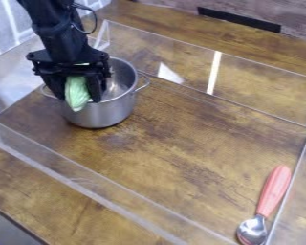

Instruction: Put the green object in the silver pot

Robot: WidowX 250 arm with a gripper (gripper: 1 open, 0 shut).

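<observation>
Toy vegetable (76,93), as the camera view shows it, is pale green and elongated, narrowing towards its lower end (the upper end is lost behind dark fingers). It stands nearly upright in the upper left of the frame, pinched in the black gripper (74,79). Its lower part overlaps the near left rim and outer wall of the silver pot (102,112); whether it is over the opening or just outside the rim, I cannot tell. Its skin is too small in the picture to read closely.

The pot is shiny and straight-sided, with a thin wire handle sticking out on its right. The gripper and the black arm (56,21) above it come down from the upper left edge and hide the pot's left rear rim and part of its inside. A dark cable (87,11) loops beside the arm.

In the lower right lies a spoon (273,191) with a red handle and a shiny metal bowl (bowl end towards the bottom edge), well apart from the pot. The brown wooden tabletop (182,153) fills most of the view, crossed by pale, see-through strips, with a small white triangular patch (170,74) right of the pot.
</observation>
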